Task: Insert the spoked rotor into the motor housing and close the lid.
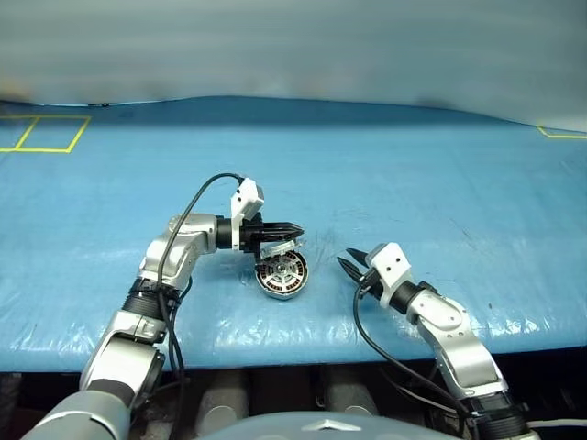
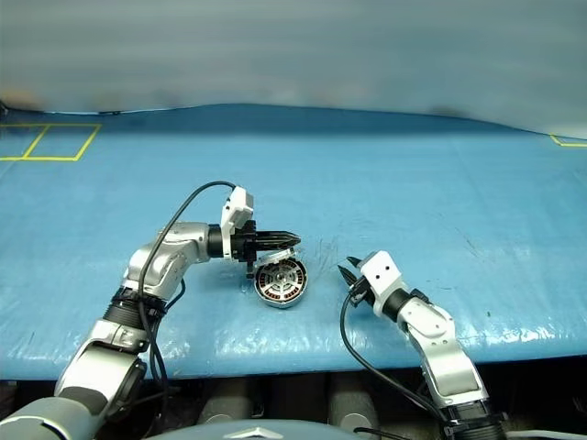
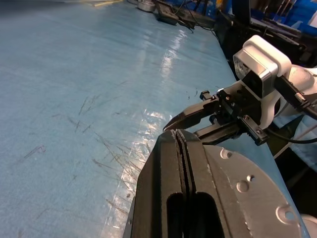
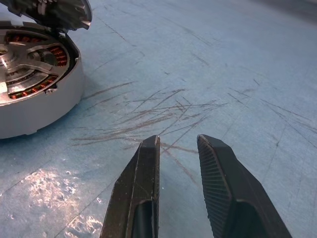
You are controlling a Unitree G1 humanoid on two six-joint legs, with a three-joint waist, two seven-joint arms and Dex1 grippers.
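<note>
Head view, left to right: yellow tape lines [image 1: 41, 133] far off on blue table [image 1: 440, 183]; left gripper [image 1: 292, 228] pinched shut, empty, over half-raised lid [image 4: 54, 12]; housing [image 1: 282, 276] beneath, spoked rotor [image 4: 29, 62] seated inside; right gripper [image 1: 350, 267] nearby, slightly parted, empty.

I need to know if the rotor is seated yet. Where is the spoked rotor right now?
In the left eye view the spoked rotor sits inside the motor housing on the blue table, left of centre, just under the left tool, with the lid half raised.
</note>
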